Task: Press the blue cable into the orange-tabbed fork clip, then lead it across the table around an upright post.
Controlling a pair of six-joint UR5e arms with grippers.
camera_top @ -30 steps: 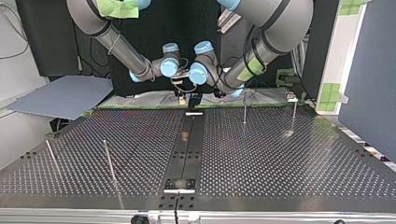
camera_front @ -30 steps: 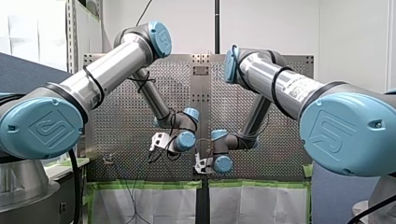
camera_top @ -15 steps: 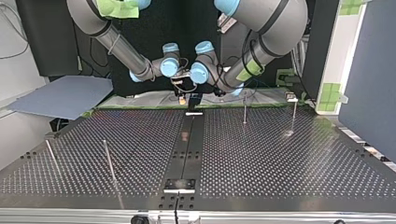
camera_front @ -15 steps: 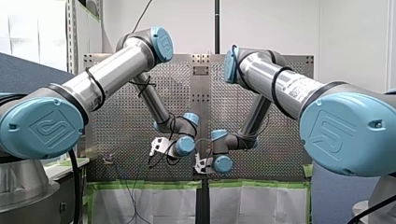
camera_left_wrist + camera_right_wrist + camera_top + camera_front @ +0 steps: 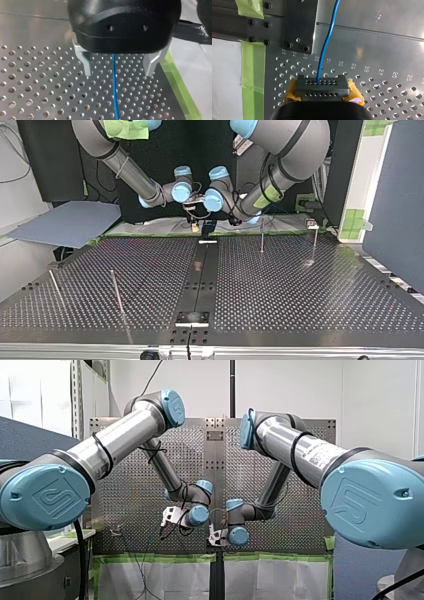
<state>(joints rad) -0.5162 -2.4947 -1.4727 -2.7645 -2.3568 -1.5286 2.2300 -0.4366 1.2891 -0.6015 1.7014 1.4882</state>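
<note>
Where both arms meet at the top view's far edge, just behind the dark centre strip [image 5: 202, 270] of the worktop [image 5: 300, 290], the two claws sit side by side, close together. My left arm enters at that view's right, my right arm at its left.

Note on my left claw [image 5: 118, 73]: black body, two metal fingers [image 5: 85, 62] set wide. Between them runs the blue cable [image 5: 114, 87], straight down the gap and touching neither finger, then on ahead over the perforated sheet. Cannot tell whether it rests on the sheet or hangs just above it. A strip of green tape [image 5: 180, 85] lines the sheet's edge beside the claw.

Note on my right claw [image 5: 321, 82]: closed on the cable. Its tip shows as a grey holed block with yellow pads [image 5: 354, 92] sticking out at either side. The cable enters the middle of the block and ends there. Ahead of the claw it bends gently over numbered holes, crosses a plain band, passes beside a dark bolted plate [image 5: 299, 25] and leaves the view.

Four thin upright posts [image 5: 262, 240] stand on the worktop in the top view: two near the claws toward the right, two well apart from them at the near left. The cable is too fine to trace in that view or the front view.
</note>
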